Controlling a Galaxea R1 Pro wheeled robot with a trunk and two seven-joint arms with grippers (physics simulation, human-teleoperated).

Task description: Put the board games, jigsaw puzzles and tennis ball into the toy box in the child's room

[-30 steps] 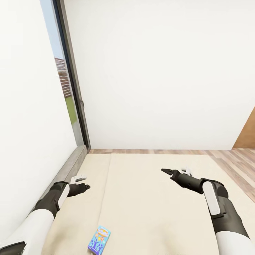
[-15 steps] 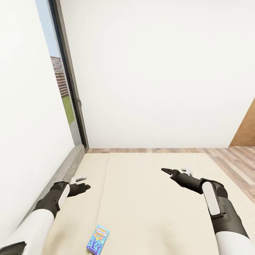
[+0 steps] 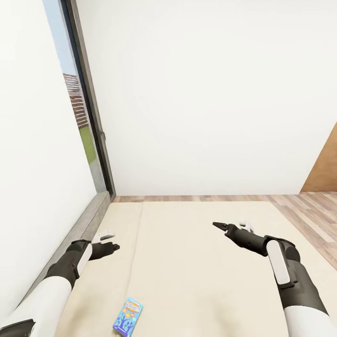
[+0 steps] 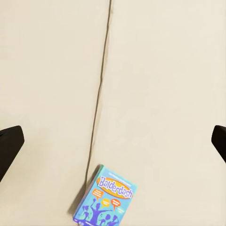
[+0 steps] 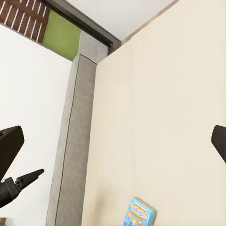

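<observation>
hovering wide-open over the bed point(image 3: 196, 262) — left pincer point(image 3: 108, 242), right pincer point(image 3: 229, 228) — blue board game point(image 3: 128, 317) near its bottom edge

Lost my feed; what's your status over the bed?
Left gripper and right gripper open, empty, above the beige mattress. Small blue board game box lies flat near its foot. Nothing blocking it.

Blue board game point(image 4: 106, 200) — bottom edge cropped
</observation>
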